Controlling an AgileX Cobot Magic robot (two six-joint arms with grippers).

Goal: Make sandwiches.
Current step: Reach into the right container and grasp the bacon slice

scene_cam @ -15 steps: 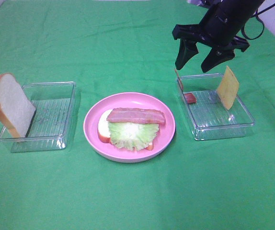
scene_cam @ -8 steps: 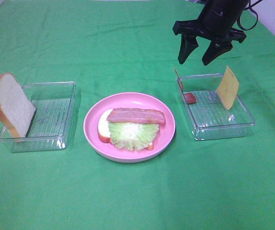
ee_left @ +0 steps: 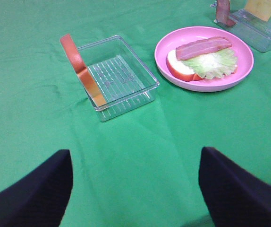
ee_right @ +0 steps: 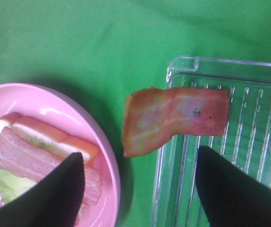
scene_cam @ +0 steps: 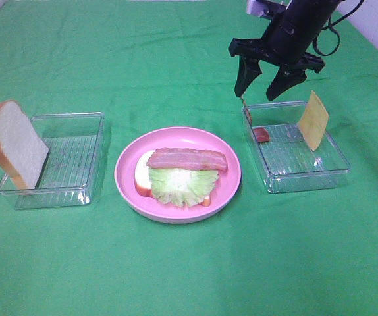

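On the pink plate (scene_cam: 176, 216) lies a bread slice (scene_cam: 141, 178) topped with a lettuce leaf (scene_cam: 179, 184) and a bacon strip (scene_cam: 187, 158). A second bread slice (scene_cam: 16, 145) leans on the left clear tray (scene_cam: 70, 158). In the right tray (scene_cam: 307, 172) a yellow cheese square (scene_cam: 313, 120) stands on edge. Another bacon strip (ee_right: 173, 118) hangs over that tray's back-left corner. My right gripper (scene_cam: 256, 91) hovers open just above this strip, holding nothing. My left gripper (ee_left: 135, 189) is open and empty, high over bare cloth, well short of the left tray (ee_left: 119, 75).
Green cloth covers the whole table. The plate (ee_left: 206, 87) sits between the two trays. A pale wall shows at the far right corner. Cables trail from the right arm (scene_cam: 304, 20).
The right gripper rose from over the right tray, then shifted left and dipped toward the tray's back-left corner. Its jaws stayed open. Nothing else moved.
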